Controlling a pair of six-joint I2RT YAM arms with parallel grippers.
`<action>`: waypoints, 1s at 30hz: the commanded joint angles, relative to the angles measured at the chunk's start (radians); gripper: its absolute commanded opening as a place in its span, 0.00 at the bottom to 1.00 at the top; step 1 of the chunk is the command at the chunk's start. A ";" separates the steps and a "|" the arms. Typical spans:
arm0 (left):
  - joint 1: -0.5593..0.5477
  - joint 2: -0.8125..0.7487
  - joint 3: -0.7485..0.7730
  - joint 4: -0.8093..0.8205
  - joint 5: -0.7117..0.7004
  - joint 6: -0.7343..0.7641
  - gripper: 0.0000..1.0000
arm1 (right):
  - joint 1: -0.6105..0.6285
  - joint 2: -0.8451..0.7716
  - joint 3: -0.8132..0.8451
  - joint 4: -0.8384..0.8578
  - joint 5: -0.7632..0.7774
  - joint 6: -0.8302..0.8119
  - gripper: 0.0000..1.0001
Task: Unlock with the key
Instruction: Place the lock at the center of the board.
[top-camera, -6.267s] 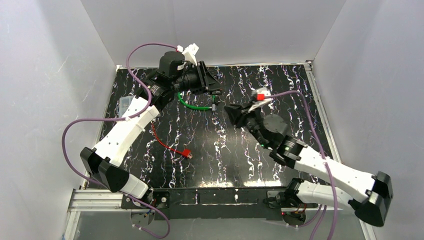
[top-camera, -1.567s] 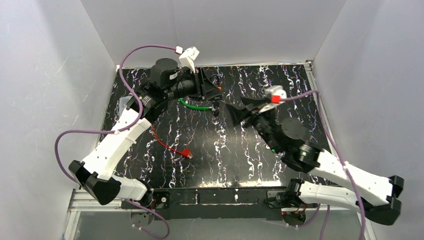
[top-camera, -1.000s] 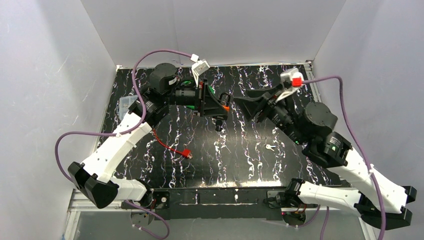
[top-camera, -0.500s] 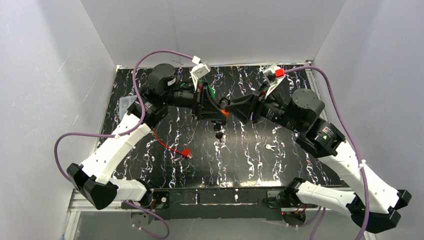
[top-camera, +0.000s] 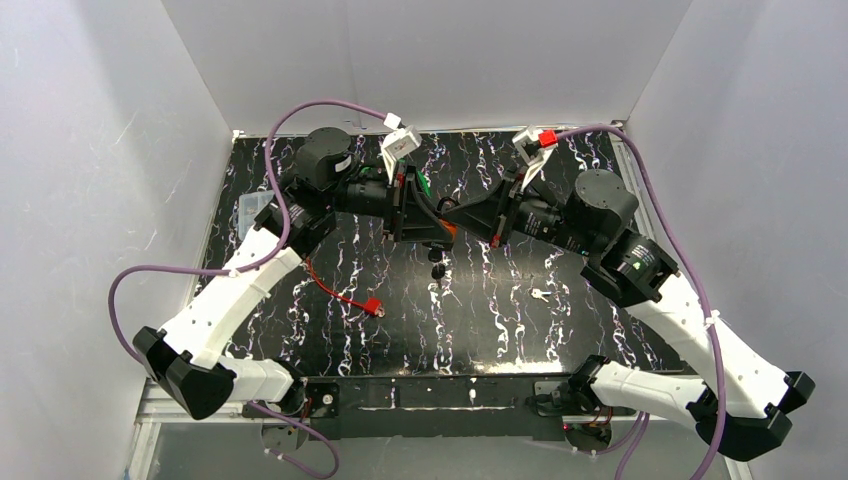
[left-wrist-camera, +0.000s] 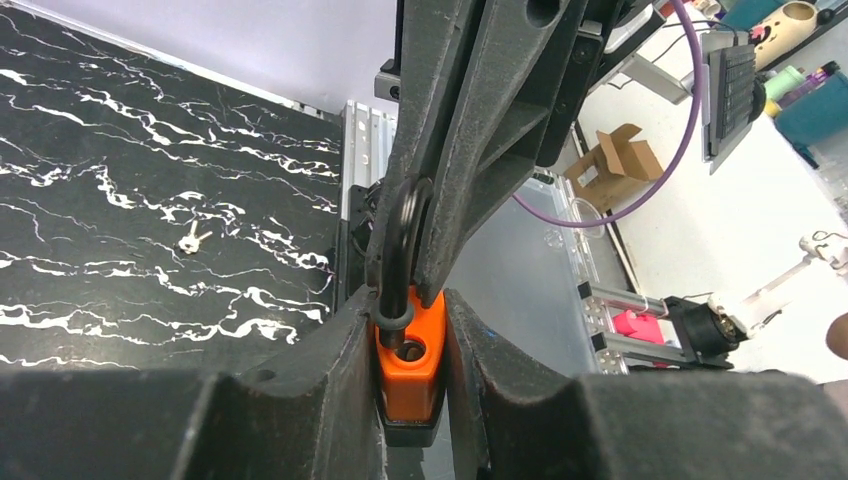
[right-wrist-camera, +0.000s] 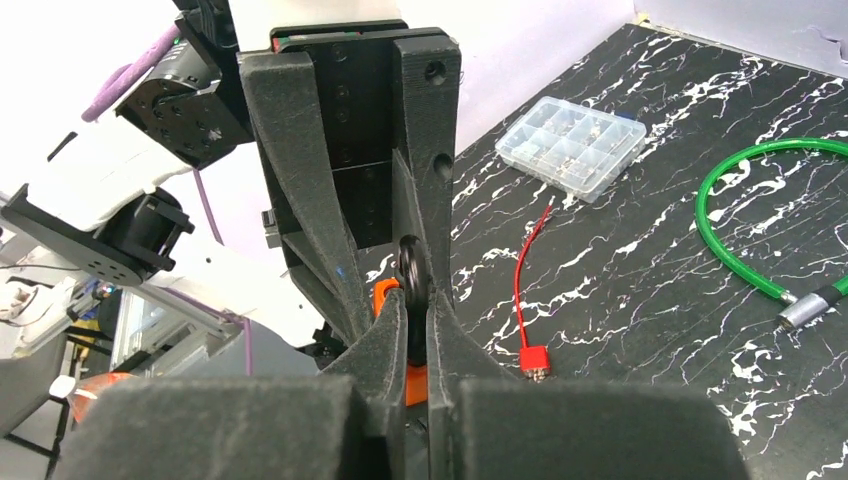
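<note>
Item: orange padlock (left-wrist-camera: 410, 372), frame centre. Left gripper (left-wrist-camera: 408, 322) pinched its body; right gripper (right-wrist-camera: 415, 300) clamped its shackle (left-wrist-camera: 405, 222). We judged handover step; next, left gripper lets go.

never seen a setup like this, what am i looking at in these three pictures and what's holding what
These are two white robot arms bolted to the near edge of a black marbled table. The wide picture looks down from above and behind them. The other two come from small cameras on each wrist, so the dark wedges at the bottom are that arm's own fingers. The left hand clamps an orange padlock by its body, and the right hand is shut on the padlock's black loop. On the table lie a small silver key, a red cable, a green cable and a clear compartment box.
</note>
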 joint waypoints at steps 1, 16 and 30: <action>-0.009 -0.063 0.021 -0.048 -0.001 0.101 0.02 | -0.010 -0.024 0.033 0.041 0.064 -0.018 0.01; -0.012 -0.138 0.005 -0.216 -0.112 0.337 0.63 | -0.009 -0.050 -0.009 0.086 0.156 -0.038 0.01; -0.013 -0.169 -0.095 -0.085 -0.187 0.360 0.87 | -0.004 -0.070 -0.035 0.143 0.054 -0.019 0.01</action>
